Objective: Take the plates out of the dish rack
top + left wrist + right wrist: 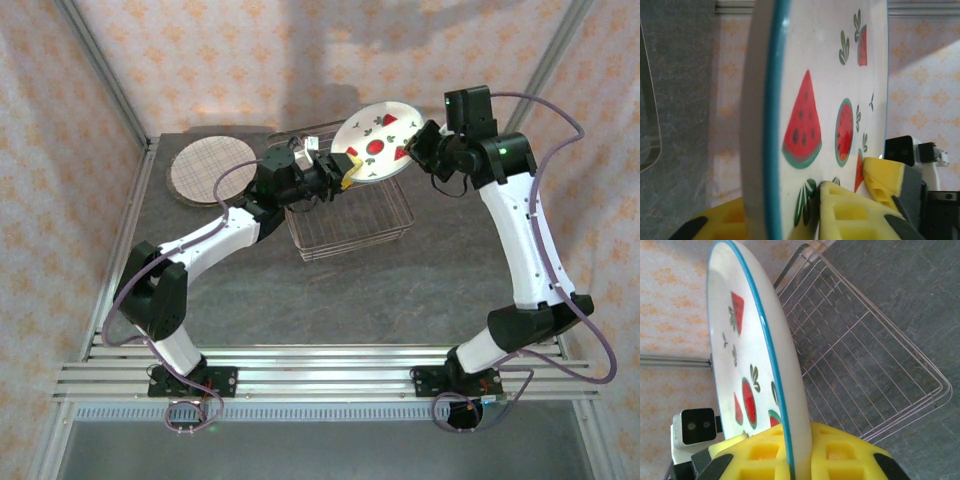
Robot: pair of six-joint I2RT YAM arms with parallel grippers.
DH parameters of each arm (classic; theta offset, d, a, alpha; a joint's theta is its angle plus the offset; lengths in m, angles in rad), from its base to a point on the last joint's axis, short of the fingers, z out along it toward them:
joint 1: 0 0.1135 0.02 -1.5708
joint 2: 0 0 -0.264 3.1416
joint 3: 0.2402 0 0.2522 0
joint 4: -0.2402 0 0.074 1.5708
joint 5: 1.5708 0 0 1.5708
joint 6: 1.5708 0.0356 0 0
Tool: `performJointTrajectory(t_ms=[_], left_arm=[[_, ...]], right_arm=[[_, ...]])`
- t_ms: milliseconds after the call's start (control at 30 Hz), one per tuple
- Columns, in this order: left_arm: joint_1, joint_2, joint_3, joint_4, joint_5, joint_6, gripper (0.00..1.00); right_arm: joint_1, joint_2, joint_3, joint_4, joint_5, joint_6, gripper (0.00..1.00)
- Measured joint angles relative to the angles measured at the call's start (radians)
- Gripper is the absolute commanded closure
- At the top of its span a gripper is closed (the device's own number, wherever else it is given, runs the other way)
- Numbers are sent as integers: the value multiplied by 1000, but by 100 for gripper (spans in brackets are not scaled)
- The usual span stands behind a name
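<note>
Watermelon plate (378,143) is up over the dish rack (350,225) by the table (450,270) far edge, my left end effector (345,172) closing on its left rim, right end effector (412,150) clamped on the opposite rim; plaid plate (210,168) at the far-left corner sits nearer my left arm.

The grey table (400,290) bears the wire dish rack (352,226) and a plaid plate (212,168).

Grey table (400,290), peach patterned backdrop (250,60), alu rail (330,372) at near edge
</note>
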Motion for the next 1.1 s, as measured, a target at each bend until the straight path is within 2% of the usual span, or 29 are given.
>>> performJointTrajectory(t_ms=[67, 200, 300, 367, 600, 867, 1100], left_arm=[[6, 0, 1, 10, -3, -23, 100], [9, -1, 1, 20, 0, -37, 100], [9, -4, 0, 19, -2, -37, 100], [9, -10, -2, 18, -3, -31, 100], [13, -75, -66, -25, -22, -5, 100], [74, -196, -146, -130, -22, 33, 100], [186, -363, -264, -203, -26, 49, 100]], right_arm=[[-1, -6, -11, 5, -4, 0, 100], [0, -15, -21, 15, -4, 0, 100], [-1, -16, -25, 16, -8, -5, 79], [0, -16, -25, 16, -13, -14, 70], [0, -25, -25, 16, -36, -43, 54], [14, -27, -19, 29, -28, -111, 49], [111, -39, -12, 84, 16, -217, 49]])
